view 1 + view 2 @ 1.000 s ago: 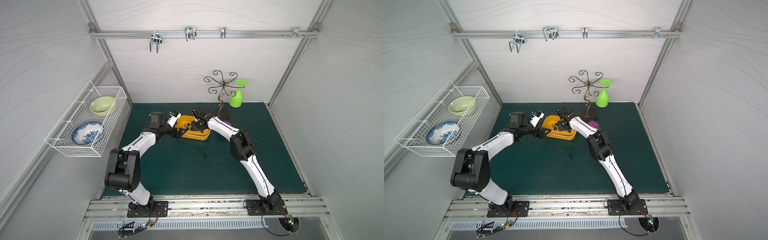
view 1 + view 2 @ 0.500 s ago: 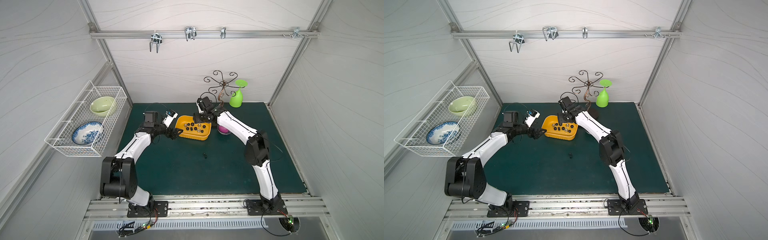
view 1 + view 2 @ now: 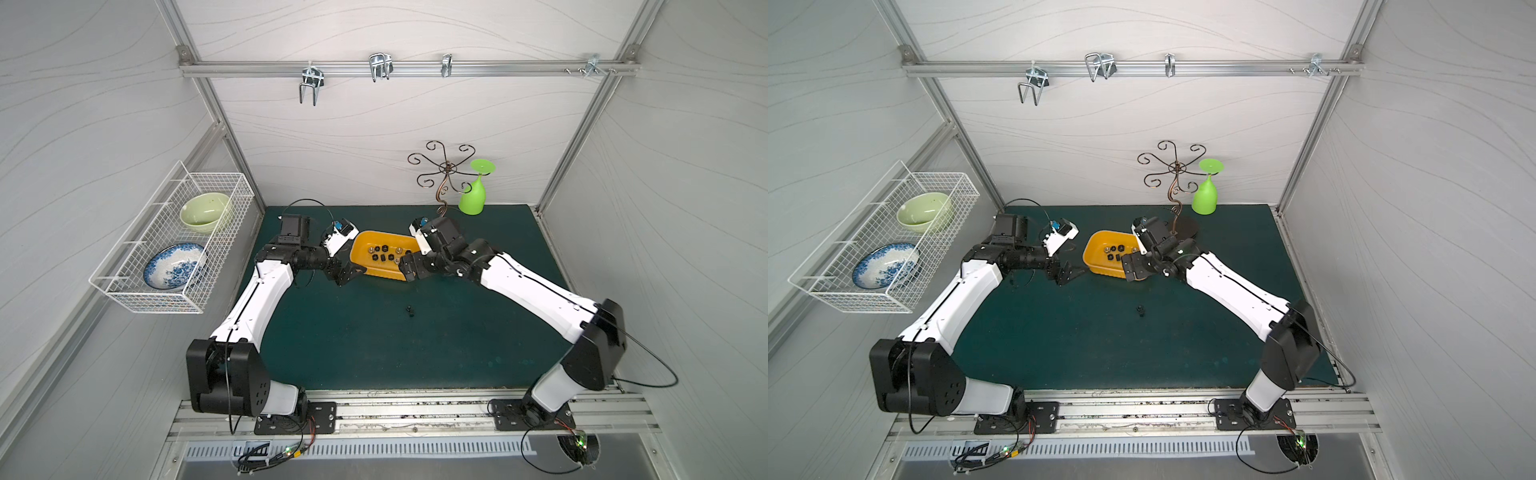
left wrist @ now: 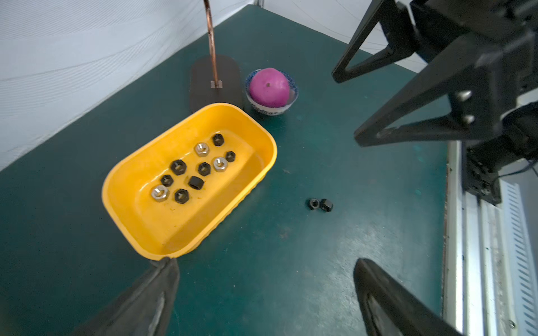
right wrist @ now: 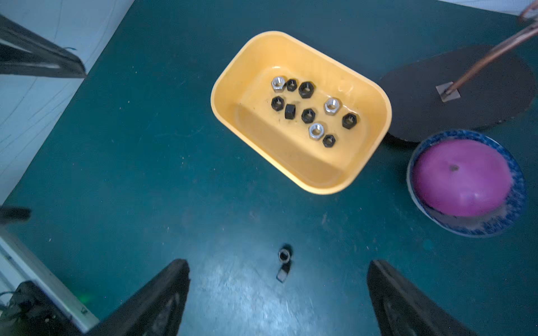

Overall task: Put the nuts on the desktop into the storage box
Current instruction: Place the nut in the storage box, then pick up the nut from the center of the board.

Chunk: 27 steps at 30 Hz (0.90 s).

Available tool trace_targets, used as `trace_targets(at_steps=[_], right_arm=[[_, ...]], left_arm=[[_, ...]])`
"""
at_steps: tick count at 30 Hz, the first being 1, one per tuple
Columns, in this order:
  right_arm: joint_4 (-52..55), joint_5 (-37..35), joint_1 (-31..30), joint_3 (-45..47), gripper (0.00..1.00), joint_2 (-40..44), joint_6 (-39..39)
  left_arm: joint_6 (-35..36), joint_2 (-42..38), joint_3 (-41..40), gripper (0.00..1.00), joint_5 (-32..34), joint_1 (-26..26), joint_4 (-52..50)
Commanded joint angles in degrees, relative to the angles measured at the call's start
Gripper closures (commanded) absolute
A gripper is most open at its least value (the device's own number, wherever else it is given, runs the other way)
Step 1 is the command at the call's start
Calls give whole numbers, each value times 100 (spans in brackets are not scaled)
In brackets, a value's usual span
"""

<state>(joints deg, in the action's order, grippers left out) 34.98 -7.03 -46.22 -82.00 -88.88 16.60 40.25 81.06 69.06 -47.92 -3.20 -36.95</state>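
The yellow storage box (image 3: 380, 272) (image 3: 1102, 270) sits on the dark teal desktop (image 3: 374, 345). Several nuts (image 4: 203, 168) (image 5: 308, 115), black and silver, lie on its floor. Two black nuts (image 3: 410, 311) (image 3: 1140, 310) (image 4: 320, 204) rest together on the desktop in front of the box. My left gripper (image 3: 349, 272) (image 4: 265, 261) is open and empty, with one fingertip (image 4: 167, 266) at the box's left corner. My right gripper (image 3: 409, 266) (image 5: 278, 263) hangs open and empty over the box's right end, and the two loose nuts (image 5: 283, 260) show between its fingers.
A small blue-patterned bowl with a pink ball (image 4: 269, 87) (image 5: 463, 183) and the dark base of a curly wire stand (image 4: 203, 84) sit at the box's right side. An upturned green glass (image 3: 473, 199) stands at the back. A wire basket (image 3: 174, 241) hangs on the left wall.
My right gripper has opened wide and swung from over the box's middle to its right end. The left gripper stays open at the box's left side.
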Motion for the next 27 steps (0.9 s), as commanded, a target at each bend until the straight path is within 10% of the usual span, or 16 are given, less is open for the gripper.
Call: trace_targets(at_steps=[1,15,27], right_arm=[[212,-45,-14,478,1,418,11],[-212,154,-215,1713,1,309,1046],[-1129,-571,-634,1941,1,-678,1401]], left_arm=[[232,-122,-150,1,-509,1,-68],[2467,-320,-1170,1,-608,-469,-263],[2871,-123,-1924,2,100,-789,251]])
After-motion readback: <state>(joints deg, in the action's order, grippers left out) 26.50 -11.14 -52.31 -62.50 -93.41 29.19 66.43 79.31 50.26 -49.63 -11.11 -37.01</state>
